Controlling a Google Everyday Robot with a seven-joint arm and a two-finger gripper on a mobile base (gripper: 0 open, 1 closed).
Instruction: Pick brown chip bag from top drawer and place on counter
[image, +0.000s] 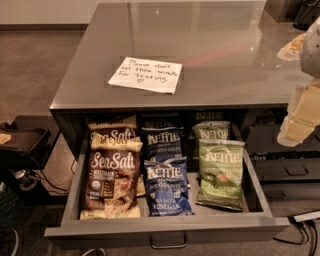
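Top drawer (165, 224) open: brown chip bags (111, 180) left, blue bags (167, 187) middle, green bags (220, 172) right, at least two each; tool (300, 120) at right beside tabletop (200, 55), open or closed cannot tell.

- One camera, set high in front of the open top drawer (165, 227), looking forward and down.
- Close range: the drawer's front panel lies along the bottom edge, and the desk (215, 50) runs back to the top edge.
- Pincer (300, 117) enters at the right edge, nearer the lens than the desk, level with the desk's front edge.
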